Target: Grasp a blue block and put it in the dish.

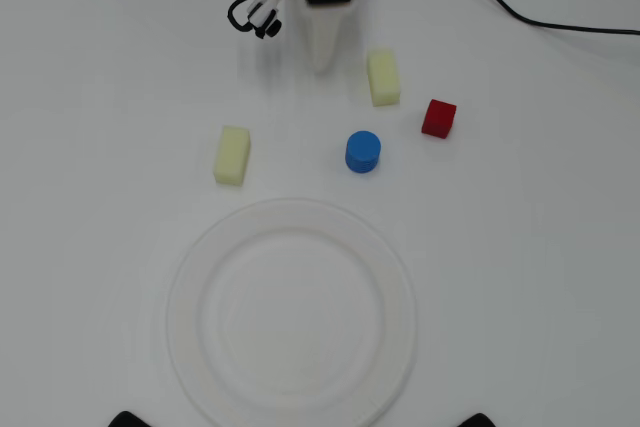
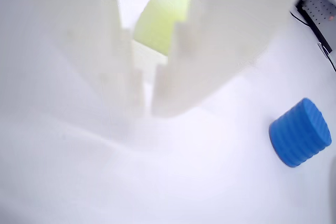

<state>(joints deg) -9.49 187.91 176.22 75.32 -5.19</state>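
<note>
Overhead view: gripper (image 1: 322, 59) at top centre, fingers together, holding nothing. Blue block (image 1: 363, 152) upright on the table, above the dish (image 1: 190, 347), apart from it. Red cube (image 1: 438, 118) to its right; two yellow blocks (image 1: 383, 77) (image 1: 232, 155).

Wrist view: jaws nearly closed on nothing; blue block (image 2: 300, 132) at right, a yellow block (image 2: 160, 18) beyond the fingers.

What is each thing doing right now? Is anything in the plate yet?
Blue block: upright on the table, not held, outside the dish.
Dish: empty.
Red cube: on the table, untouched.
Two yellow blocks: lying flat, apart.
Gripper: jaws nearly closed, holding nothing.
</note>
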